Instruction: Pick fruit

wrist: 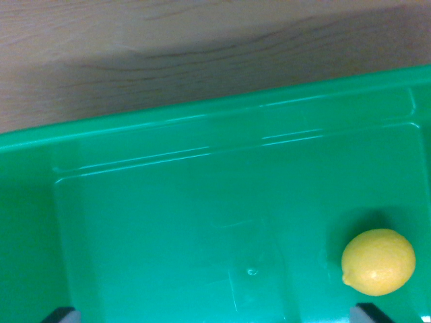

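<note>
1 lemon (pixel 378 262), nub toward lower left

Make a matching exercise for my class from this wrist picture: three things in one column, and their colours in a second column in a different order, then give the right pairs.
Things:
1. lemon
2. bin
3. table

Colours:
A. green
B. light wood brown
C. yellow

Right pairs: 1-C, 2-A, 3-B.

The lemon lies on the bin's floor at the wrist view's lower right; the table shows above the bin's rim.
</note>
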